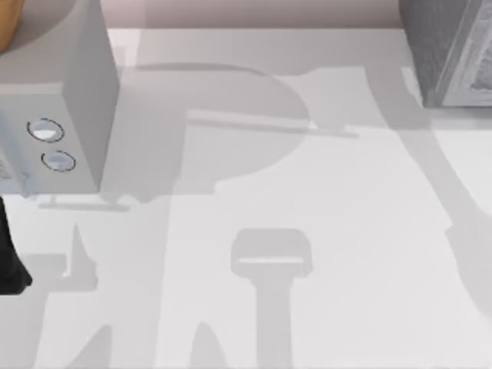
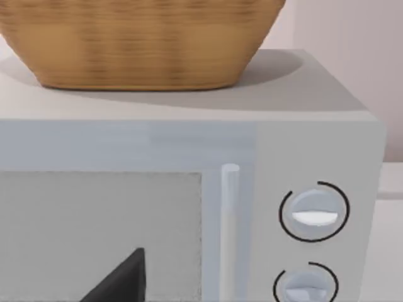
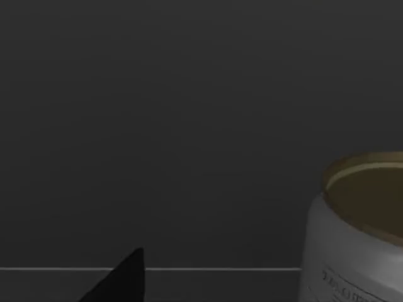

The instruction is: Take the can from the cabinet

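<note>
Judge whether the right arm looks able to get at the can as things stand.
Probably yes. In the right wrist view the can stands close ahead in a dark space, closed top up, with nothing seen between camera and can. It sits off to one side, so the arm likely needs a sideways shift first.

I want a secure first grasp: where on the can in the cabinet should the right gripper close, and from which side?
Probably the can is best gripped across its round white side wall, below the rim, coming in level through the cabinet opening. It stands upright with its closed top up, so the curved wall offers two opposed faces; the rim looks thin.
</note>
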`<state>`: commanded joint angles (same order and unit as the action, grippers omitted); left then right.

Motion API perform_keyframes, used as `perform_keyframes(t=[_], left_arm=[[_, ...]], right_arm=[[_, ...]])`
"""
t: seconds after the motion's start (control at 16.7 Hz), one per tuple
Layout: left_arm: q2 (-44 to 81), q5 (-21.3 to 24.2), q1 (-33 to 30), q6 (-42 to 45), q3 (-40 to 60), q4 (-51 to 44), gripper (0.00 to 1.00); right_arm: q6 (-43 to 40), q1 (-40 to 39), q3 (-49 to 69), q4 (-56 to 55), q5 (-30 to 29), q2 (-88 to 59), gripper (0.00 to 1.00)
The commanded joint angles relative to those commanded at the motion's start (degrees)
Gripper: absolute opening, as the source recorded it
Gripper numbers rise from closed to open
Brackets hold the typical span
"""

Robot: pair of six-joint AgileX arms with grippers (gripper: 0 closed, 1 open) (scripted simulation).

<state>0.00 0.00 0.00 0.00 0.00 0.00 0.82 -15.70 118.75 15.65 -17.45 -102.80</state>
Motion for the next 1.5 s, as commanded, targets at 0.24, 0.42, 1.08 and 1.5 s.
perform_keyframes(t=[0.24,0.42,1.08,1.5], left_arm=[[0.00,0.00,0.00,0.00,0.00,0.00,1.00],[0.00,0.00,0.00,0.00,0.00,0.00,1.00],[0.00,0.00,0.00,0.00,0.00,0.00,1.00],[0.00,0.00,0.00,0.00,0.00,0.00,1.00]], right_arm=[[0.00,0.00,0.00,0.00,0.00,0.00,0.85],[0.00,0.00,0.00,0.00,0.00,0.00,0.62],[0.00,0.00,0.00,0.00,0.00,0.00,0.00],[0.07,-0.19,-0.01,0.11,-0.10,0.21,0.00]])
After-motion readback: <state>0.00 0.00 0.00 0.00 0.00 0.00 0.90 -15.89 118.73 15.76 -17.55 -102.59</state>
